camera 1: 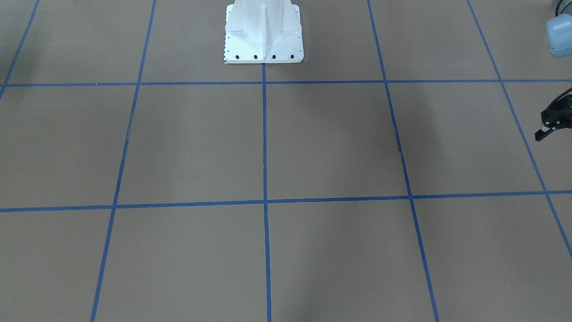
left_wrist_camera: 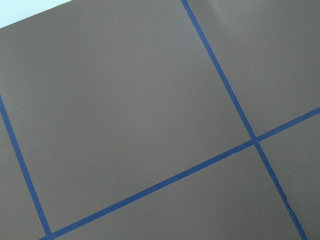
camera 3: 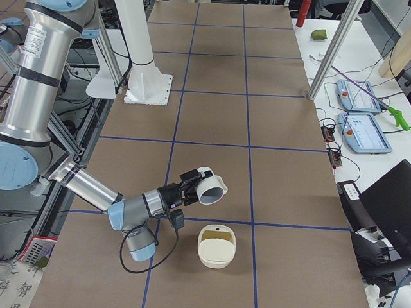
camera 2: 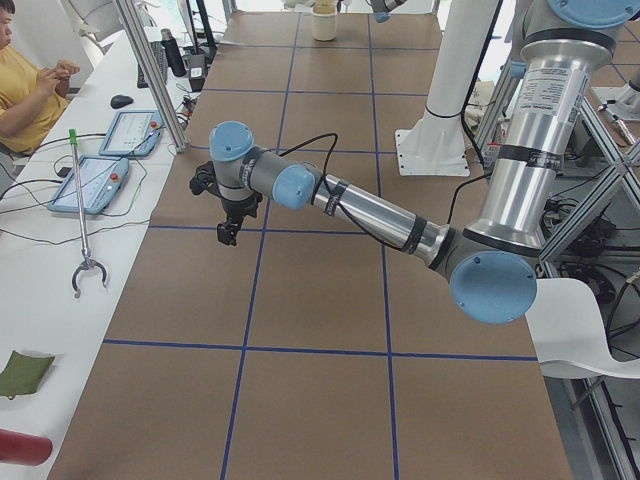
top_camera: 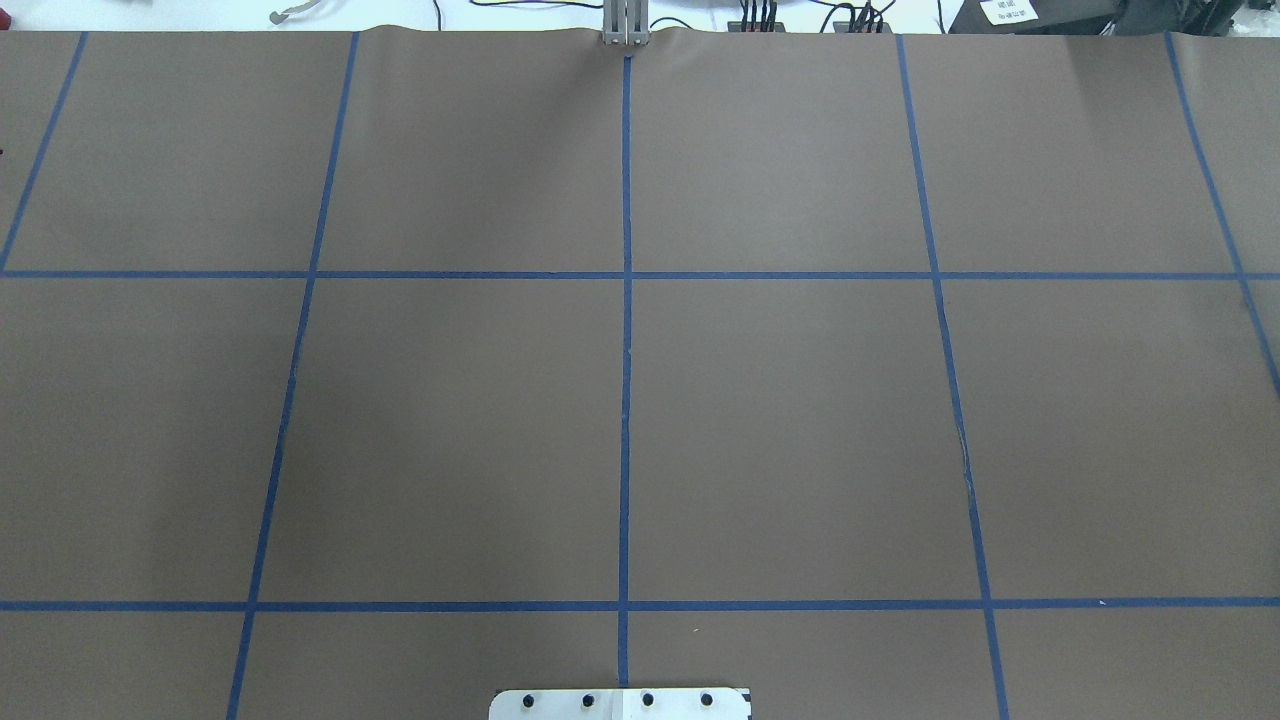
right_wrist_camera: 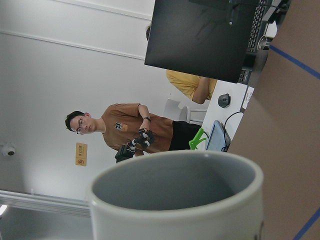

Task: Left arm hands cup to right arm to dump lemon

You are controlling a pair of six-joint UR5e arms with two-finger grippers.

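The white cup (camera 3: 210,186) hangs on its side above the table, mouth toward the table's right side, at the fingers of my right gripper (camera 3: 192,181), which looks shut on it. In the right wrist view the cup (right_wrist_camera: 180,200) fills the bottom edge, and the part of its grey inside that shows is bare. I cannot make out the lemon as a lump of its own. My left gripper (camera 1: 552,123) shows only partly at the view's edge, and hangs above the table (camera 2: 229,230) holding nothing. Whether its fingers are open I cannot tell.
A cream bowl (camera 3: 217,245) with an olive-yellow inside stands on the brown table just below the tilted cup. The white robot base (camera 1: 263,33) stands at the middle of one table edge. A person (right_wrist_camera: 130,130) stands beyond the table; another (camera 2: 25,85) sits at the side bench with teach pendants (camera 2: 95,180).
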